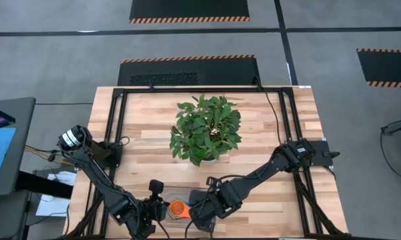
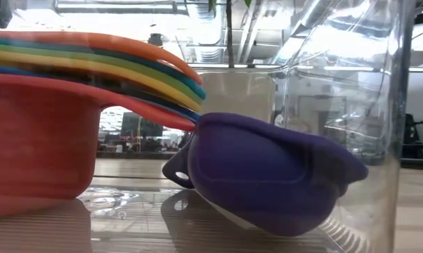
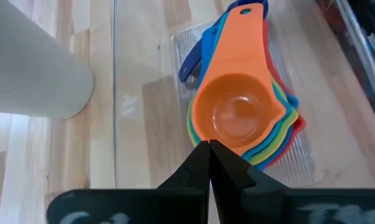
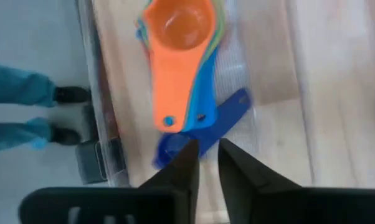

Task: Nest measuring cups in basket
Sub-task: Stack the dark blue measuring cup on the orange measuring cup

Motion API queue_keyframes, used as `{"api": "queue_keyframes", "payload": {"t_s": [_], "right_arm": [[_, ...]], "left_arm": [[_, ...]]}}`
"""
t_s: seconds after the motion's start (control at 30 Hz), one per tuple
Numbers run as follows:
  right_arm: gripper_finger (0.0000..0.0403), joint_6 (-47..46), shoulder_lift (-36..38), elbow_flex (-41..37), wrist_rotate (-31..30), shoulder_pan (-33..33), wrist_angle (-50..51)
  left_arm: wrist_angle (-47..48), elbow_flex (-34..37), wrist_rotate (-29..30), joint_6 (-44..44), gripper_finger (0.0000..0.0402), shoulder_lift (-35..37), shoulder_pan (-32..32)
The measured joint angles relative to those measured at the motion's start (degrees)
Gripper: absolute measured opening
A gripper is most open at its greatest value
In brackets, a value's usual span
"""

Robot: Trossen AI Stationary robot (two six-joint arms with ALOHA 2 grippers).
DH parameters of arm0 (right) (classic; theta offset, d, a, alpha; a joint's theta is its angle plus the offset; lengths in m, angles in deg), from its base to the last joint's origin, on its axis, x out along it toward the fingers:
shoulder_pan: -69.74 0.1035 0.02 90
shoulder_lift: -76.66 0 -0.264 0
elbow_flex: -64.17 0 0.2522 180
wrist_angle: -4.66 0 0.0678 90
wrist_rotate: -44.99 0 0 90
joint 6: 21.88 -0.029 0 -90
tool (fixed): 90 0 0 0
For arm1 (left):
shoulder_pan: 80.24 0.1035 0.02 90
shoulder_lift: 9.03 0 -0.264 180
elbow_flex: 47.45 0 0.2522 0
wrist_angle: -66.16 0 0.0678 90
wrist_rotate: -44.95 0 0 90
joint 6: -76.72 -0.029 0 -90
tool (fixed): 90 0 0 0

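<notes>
A stack of nested measuring cups, orange on top (image 3: 237, 115) (image 4: 178, 25) (image 1: 179, 209), sits in the clear basket (image 3: 182, 45) (image 4: 237, 71) at the table's near edge. In the low view the red bottom cup (image 2: 36, 133) rests on the basket floor, and the handles fan out above it. The dark blue cup (image 2: 268, 176) (image 4: 220, 117) lies tipped on the basket floor beside the stack's handles. My left gripper (image 3: 209, 146) (image 1: 157, 210) is shut at the stack's bowl end. My right gripper (image 4: 207, 148) (image 1: 200, 213) is open by a narrow gap above the dark blue cup. My left gripper has its shut fingertips (image 3: 220, 152) at the rim (image 3: 203, 138) of the stack's bowl end, opposite the handles. I cannot tell whether they touch it.
A leafy potted plant (image 1: 206, 129) stands mid-table, and its white pot (image 3: 32, 68) (image 2: 236, 95) is just beyond the basket. A clear basket wall (image 2: 401, 105) rises close to the low camera. A person's teal-trousered legs and dark shoes (image 4: 25, 93) stand past the table's near edge.
</notes>
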Motion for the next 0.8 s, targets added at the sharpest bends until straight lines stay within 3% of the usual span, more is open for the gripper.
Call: {"api": "queue_keyframes", "payload": {"t_s": [0.23,0.4,0.8], "right_arm": [[0.0171,0.36,-2.85,-0.08,3.52,-0.42,-0.13],[0.0216,-0.21,-2.49,0.11,2.46,-1.14,0.59],[0.0218,-3.46,-5.45,-0.89,5.39,-1.03,-0.31]], "left_arm": [[4.78,0.02,0.38,3.39,0.0000,0.00,0.02],[6.58,0.02,0.40,3.47,0.0000,0.00,0.02],[13.43,1.85,3.02,4.00,0.0000,2.84,0.04]]}}
